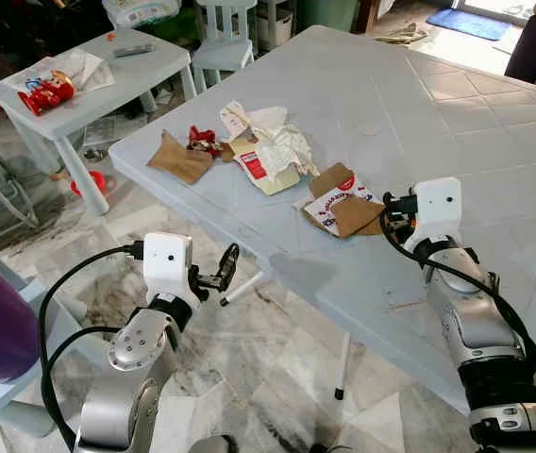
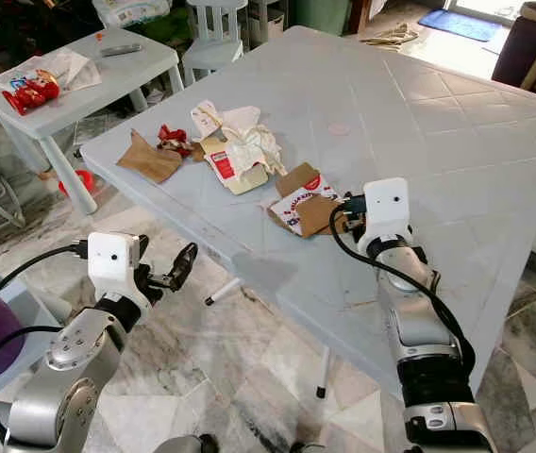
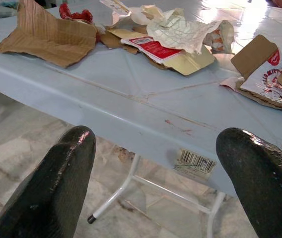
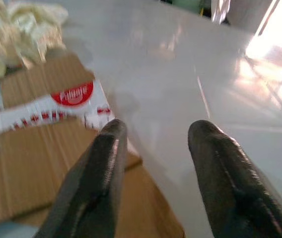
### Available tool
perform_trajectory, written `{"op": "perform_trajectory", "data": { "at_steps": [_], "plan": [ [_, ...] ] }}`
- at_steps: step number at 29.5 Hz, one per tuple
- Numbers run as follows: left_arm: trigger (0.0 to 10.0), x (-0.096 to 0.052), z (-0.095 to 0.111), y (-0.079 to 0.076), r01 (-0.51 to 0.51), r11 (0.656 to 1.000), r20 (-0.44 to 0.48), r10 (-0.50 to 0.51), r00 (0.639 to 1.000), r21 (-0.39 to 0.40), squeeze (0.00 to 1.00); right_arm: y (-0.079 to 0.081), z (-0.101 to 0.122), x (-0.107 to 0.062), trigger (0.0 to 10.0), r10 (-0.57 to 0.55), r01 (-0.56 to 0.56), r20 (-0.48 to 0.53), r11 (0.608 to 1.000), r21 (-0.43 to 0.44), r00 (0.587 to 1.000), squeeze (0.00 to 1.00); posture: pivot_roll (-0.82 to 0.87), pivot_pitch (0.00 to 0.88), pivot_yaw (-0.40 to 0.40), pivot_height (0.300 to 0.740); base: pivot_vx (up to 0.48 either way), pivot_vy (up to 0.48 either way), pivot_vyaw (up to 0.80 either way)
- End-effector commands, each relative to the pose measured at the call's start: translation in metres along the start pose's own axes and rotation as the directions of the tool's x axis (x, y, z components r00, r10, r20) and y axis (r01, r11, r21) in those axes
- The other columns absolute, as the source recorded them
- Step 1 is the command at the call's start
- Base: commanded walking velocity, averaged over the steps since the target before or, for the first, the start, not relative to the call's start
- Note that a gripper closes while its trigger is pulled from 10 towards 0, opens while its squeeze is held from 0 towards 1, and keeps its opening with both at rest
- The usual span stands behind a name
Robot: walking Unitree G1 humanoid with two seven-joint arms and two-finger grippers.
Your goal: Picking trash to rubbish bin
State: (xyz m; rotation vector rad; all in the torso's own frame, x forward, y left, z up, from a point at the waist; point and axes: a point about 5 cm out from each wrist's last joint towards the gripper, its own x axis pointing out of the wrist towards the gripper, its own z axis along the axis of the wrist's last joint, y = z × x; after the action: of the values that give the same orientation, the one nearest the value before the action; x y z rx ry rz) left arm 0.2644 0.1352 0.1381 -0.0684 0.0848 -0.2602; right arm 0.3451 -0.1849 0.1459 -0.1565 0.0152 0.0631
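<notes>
Right wrist view: the right gripper hangs with fingers spread and empty, just beside the red-and-white carton at the table's near edge. That flattened card looks light, thin and bendy, so pinching a raised flap seems best. Left gripper, also open and empty, waits just off the table edge.
</notes>
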Motion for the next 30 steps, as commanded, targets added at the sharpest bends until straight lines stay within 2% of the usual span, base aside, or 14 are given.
{"op": "perform_trajectory", "data": {
  "at_steps": [1,14,19,27,30],
  "plan": [
    [10.0,-0.001,-0.001,0.001,-0.005,1.000,-0.007,0.005,1.000,0.018,0.00,-0.006,-0.005,-0.001,10.0,-0.027,0.028,-0.034,0.999,0.034,0.999,1.00,0.12,0.131,0.002,0.740,0.000,0.000,0.00],
    [10.0,-0.002,-0.002,0.001,-0.004,1.000,-0.013,0.004,1.000,0.016,0.00,-0.019,-0.004,0.001,10.0,-0.058,0.061,-0.060,0.997,0.056,0.997,1.00,0.12,0.135,0.002,0.740,0.000,0.000,0.00],
    [10.0,-0.002,-0.002,0.002,-0.006,1.000,-0.016,0.006,1.000,0.013,0.00,-0.023,-0.004,-0.001,10.0,-0.067,0.081,-0.094,0.985,0.152,0.993,1.00,0.12,0.135,0.002,0.740,0.000,0.000,0.00],
    [10.0,-0.001,-0.003,0.001,-0.004,1.000,-0.019,0.004,1.000,0.008,0.00,-0.026,-0.005,-0.008,10.0,-0.059,0.091,-0.136,0.966,0.241,0.989,1.00,0.12,0.137,0.001,0.740,0.000,0.000,0.00],
    [10.0,-0.001,-0.003,0.001,-0.004,1.000,-0.020,0.004,1.000,0.006,0.00,-0.025,-0.004,-0.014,10.0,-0.032,0.080,-0.156,0.947,0.312,0.987,1.00,0.11,0.138,0.000,0.740,0.000,0.000,0.00]
  ]
}}
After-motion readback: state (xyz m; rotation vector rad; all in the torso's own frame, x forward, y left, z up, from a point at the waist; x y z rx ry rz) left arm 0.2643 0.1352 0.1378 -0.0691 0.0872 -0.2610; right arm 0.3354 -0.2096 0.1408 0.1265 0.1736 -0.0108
